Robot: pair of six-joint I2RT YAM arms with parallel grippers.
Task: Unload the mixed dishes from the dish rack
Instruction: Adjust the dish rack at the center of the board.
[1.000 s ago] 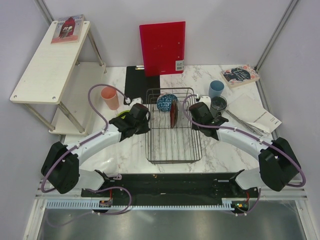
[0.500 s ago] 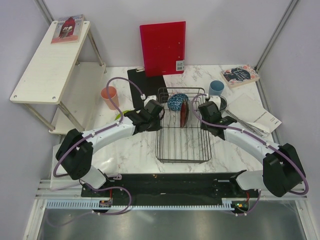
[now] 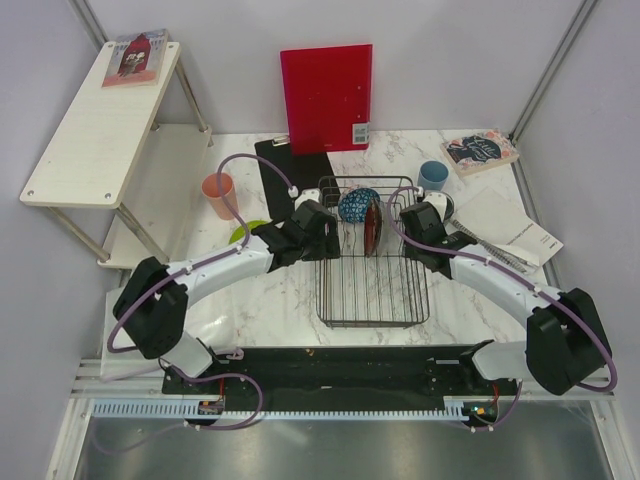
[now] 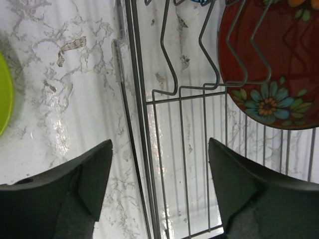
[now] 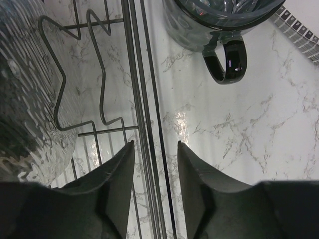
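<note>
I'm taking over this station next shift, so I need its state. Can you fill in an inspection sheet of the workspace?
Surface: marble table, no spills seen.
Job's things: dish rack holds blue bowl, red plate and clear plate; pink cup, green dish, blue cup and grey mug are on the table outside it.
Clutter: black mat, red board, book, papers.
Grippers: left gripper open, astride the rack's left rim; right gripper open, astride its right rim.
Cables: purple cables loop off both arms; no snag seen.
Surroundings: white shelf at left, bearing a second book; grey walls.
</note>
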